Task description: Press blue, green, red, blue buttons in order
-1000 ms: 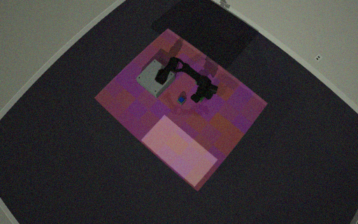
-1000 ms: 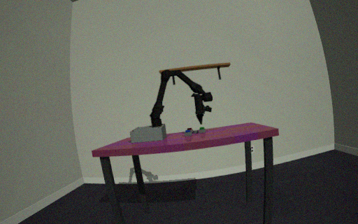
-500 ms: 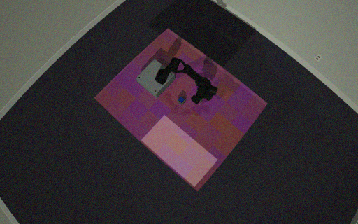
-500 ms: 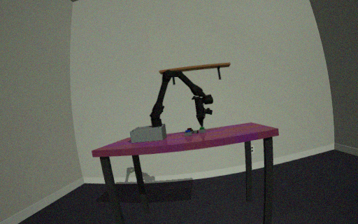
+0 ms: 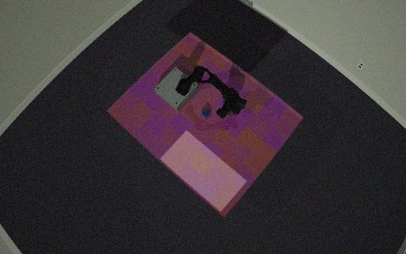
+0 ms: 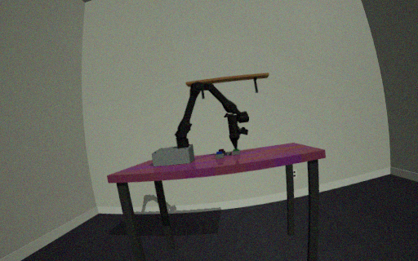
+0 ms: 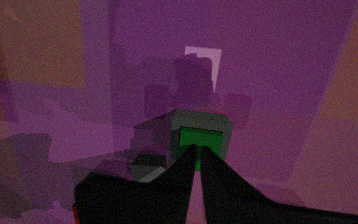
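The green button [image 6: 235, 151] [image 7: 200, 137] sits in a grey housing. My gripper [image 6: 236, 149] [image 7: 198, 150] is shut and empty, pointing down with its tips at the green cap. They look in contact; how far the cap is pressed I cannot tell. The blue button [image 5: 205, 113] [image 6: 220, 153] stands nearer the arm's base. The red button [image 6: 222, 150] shows as a small spot behind the blue one, and a red sliver [image 7: 76, 214] shows at the wrist view's lower left. The arm hides the green button in the top view.
A small grey block [image 7: 152, 173] lies beside the green housing, partly behind the finger in the wrist view. The arm's grey base box [image 5: 168, 89] [image 6: 171, 157] stands on the patchwork table [image 5: 258, 159] [image 6: 282, 152]. A wooden wall shelf [image 6: 237, 77] is behind the arm.
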